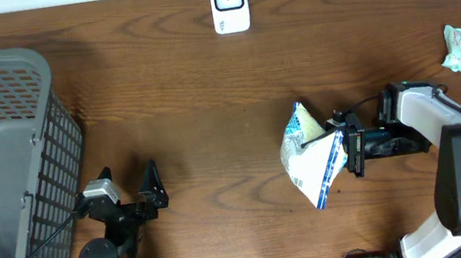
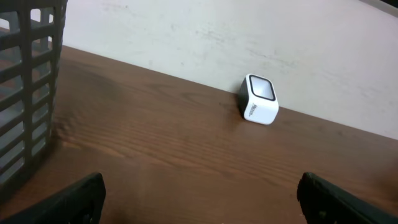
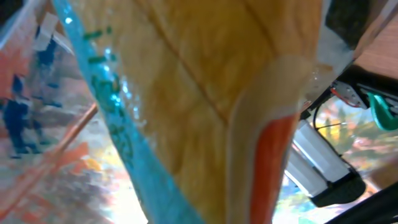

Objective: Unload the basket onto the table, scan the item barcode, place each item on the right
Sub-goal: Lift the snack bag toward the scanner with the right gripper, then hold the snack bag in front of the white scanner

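Right gripper (image 1: pixel 342 146) clamped on a light, crinkly, likely slippery bag (image 1: pixel 309 161), best held at its sealed edge; left gripper (image 1: pixel 128 181) open, empty.

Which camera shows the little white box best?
The left wrist view: the white box is big and clear there. Overhead shows it small from above; the right wrist view sees mostly the bag.

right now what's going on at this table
The right claw is shut on a blue-and-white bag, holding it right of centre over the table. The white scanner sits at the far edge, and the bag is not at it yet. The left claw hangs open and empty beside the grey basket.
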`<state>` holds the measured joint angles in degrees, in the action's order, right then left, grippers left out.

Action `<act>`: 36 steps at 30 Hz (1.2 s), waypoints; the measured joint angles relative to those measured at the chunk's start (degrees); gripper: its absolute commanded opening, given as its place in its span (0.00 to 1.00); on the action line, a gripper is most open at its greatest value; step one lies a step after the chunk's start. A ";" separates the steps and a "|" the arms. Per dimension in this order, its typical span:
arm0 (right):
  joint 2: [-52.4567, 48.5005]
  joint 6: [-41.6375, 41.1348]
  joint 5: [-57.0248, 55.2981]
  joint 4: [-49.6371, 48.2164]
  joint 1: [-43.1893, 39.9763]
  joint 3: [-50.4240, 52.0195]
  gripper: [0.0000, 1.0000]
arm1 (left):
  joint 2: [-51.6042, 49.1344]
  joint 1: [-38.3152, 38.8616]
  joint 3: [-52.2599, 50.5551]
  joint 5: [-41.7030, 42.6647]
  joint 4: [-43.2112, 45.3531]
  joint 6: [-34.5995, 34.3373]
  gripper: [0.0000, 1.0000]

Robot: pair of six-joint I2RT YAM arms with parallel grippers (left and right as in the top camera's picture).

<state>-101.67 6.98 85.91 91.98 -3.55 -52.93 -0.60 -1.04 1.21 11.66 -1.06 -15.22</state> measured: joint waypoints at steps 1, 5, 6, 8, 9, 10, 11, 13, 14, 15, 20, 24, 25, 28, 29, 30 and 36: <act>-0.13 -0.42 0.20 0.15 0.02 0.02 0.01 | 0.00 0.00 0.00 0.00 0.00 0.00 0.98; -0.13 -2.64 0.81 1.62 0.02 0.02 0.01 | 0.00 0.00 0.00 0.00 0.00 0.00 0.98; -0.13 -3.15 0.87 1.70 0.02 0.02 0.01 | 0.00 0.00 0.00 0.00 0.00 0.00 0.98; -0.13 -4.09 0.98 1.84 0.02 0.02 0.02 | 0.00 0.00 0.00 0.00 0.00 0.00 0.98; -0.13 -4.33 1.05 1.97 0.02 0.02 0.02 | 0.00 0.00 0.00 0.00 0.00 0.00 0.98; -0.13 -4.50 1.11 2.38 0.02 0.02 0.02 | 0.00 0.00 0.00 0.00 0.00 0.00 0.98; -0.13 -4.52 1.14 3.19 0.02 0.02 0.02 | 0.00 0.00 0.00 0.00 0.00 0.00 0.98; -0.13 -3.96 1.18 4.85 0.02 0.00 0.01 | 0.00 0.00 0.00 0.00 0.00 0.00 0.98; -0.13 -3.21 1.14 5.18 0.02 -0.07 0.01 | 0.00 0.00 0.00 0.00 0.00 0.00 0.98; -0.13 -2.14 1.09 5.38 0.02 -0.39 0.01 | 0.00 0.00 0.00 0.00 0.00 0.00 0.98; -0.13 7.17 1.01 4.83 0.00 -6.95 0.01 | 0.00 0.00 0.00 0.00 0.00 0.00 0.98; -0.13 14.21 1.18 -0.92 -0.04 -14.60 0.02 | 0.00 0.00 0.00 0.00 0.00 0.00 0.98; -0.13 15.23 1.05 -3.17 -0.04 -15.80 0.02 | 0.00 0.00 0.00 0.00 0.00 0.00 0.98; -0.17 16.41 -0.17 -14.95 -0.13 -19.15 0.02 | 0.00 0.00 0.00 0.00 0.00 0.00 0.98; -0.17 15.50 -1.27 -18.99 -0.13 -19.87 0.02 | 0.00 0.00 0.00 0.00 0.02 0.00 0.98; -0.17 12.90 -2.78 -24.39 -0.07 -20.31 0.02 | 0.00 0.00 0.00 0.00 0.02 0.00 0.98; -0.17 -12.76 -28.44 -50.82 3.32 -21.16 0.01 | 0.00 0.00 0.00 0.00 0.00 0.00 0.98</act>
<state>-101.84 -5.78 57.47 41.17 -0.23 -74.08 -0.60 -1.04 1.21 11.66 -1.06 -15.22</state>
